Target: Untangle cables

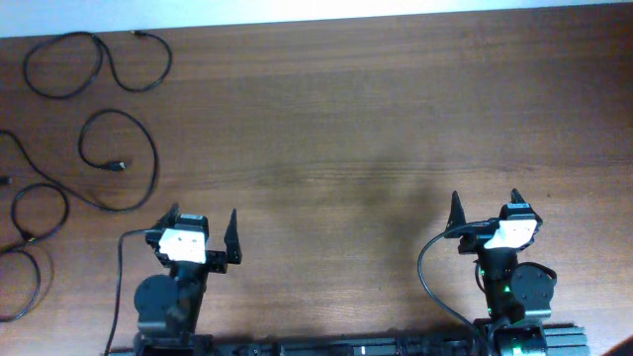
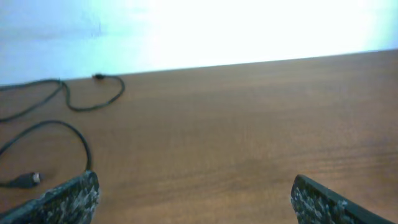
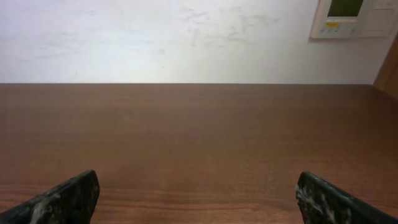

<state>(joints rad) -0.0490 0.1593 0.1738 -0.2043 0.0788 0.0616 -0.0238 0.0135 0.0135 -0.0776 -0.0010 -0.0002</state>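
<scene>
From overhead I see the cables [image 1: 120,165] spread over the left end of the tabletop [image 1: 346,119], well apart from the right arm. The top cord [image 1: 99,59] lies near the far left corner as a closed loop with a curl beside it, its long axis running left to right and its plug end [image 1: 140,35] by the far edge. Below it, the middle cord [image 1: 155,163] makes an open ring whose plug points right into the ring. Two smaller loops [image 1: 40,213] sit at the left edge and run out of frame, so I cannot tell whether they are one cord.

The left wrist view picks up only part of the top cord with its plug [image 2: 97,76] and part of the middle cord with its pale-tipped plug [image 2: 28,180], low and left. The right wrist view gives me bare wood, the wall and a pale wall panel [image 3: 348,18].

Both arms sit folded at the near edge, wrists low and aimed at the far edge. The left gripper [image 1: 201,229] has its jaws spread wide around nothing, with the middle cord just ahead and to its left. The right gripper [image 1: 485,213] also stands wide over bare wood.
</scene>
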